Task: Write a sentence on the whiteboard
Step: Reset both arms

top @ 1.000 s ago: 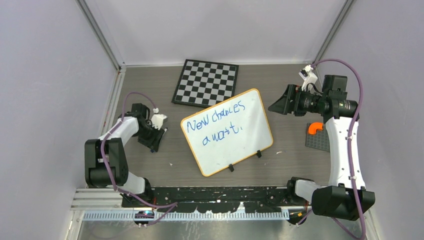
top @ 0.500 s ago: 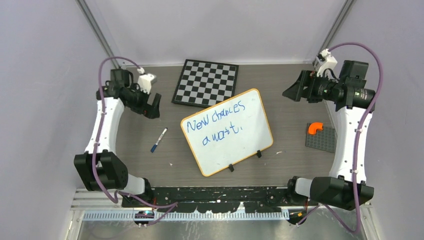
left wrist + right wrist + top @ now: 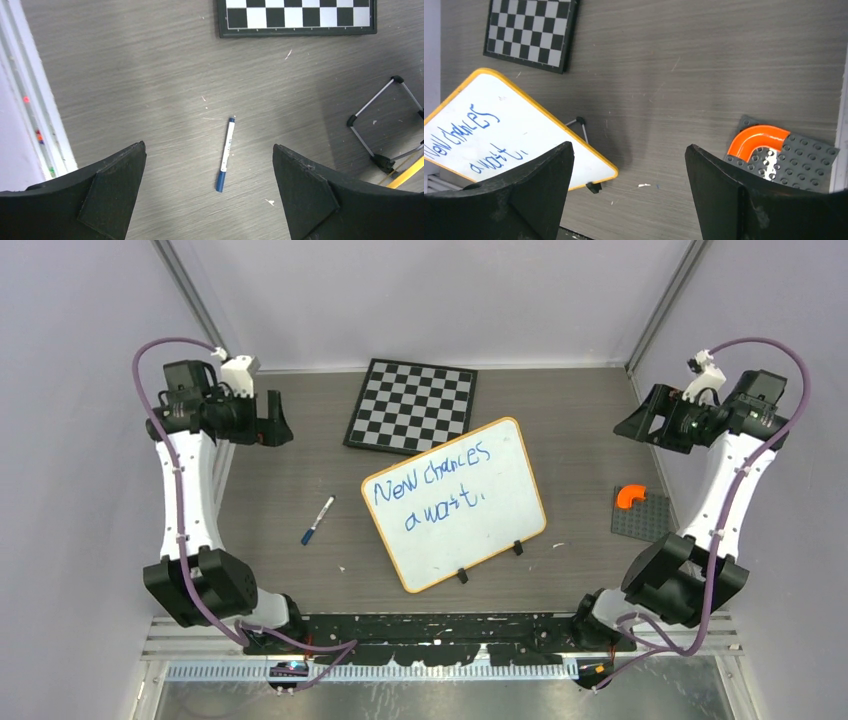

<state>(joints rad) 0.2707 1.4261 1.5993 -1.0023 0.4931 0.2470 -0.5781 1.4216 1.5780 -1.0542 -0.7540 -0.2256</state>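
Whiteboard (image 3: 455,503) sits mid-worktop (image 3: 300,470), just on the near side of the chessboard (image 3: 412,406). In the top view we see its long axis skewed, running from centre-left up to far-right, so the board is rotated counter-clockwise. The two black clips are on its near long edge. The blue writing reads "New chances await." and follows the long axis, climbing to the right. The right wrist view catches the board (image 3: 499,130) at lower left with a thin wire stand leg poking out behind its far edge, so it looks propped rather than flat; how steep, we can't tell

Left end effector (image 3: 277,420) is up over the far-left part of the worktop, fingers spread wide, nothing in them and nothing touched. Its wrist view shows the left end effector (image 3: 208,147) with the blue marker (image 3: 225,154) lying loose on the worktop below the gap, cap end nearer the camera. From above, the marker (image 3: 317,520) lies left of the whiteboard, clear of it

Right end effector (image 3: 634,412) is up at far right, also spread wide and empty. Under the right end effector (image 3: 629,146) we see bare worktop, with the grey studded plate (image 3: 804,160) and orange arch piece (image 3: 756,139) off to the right
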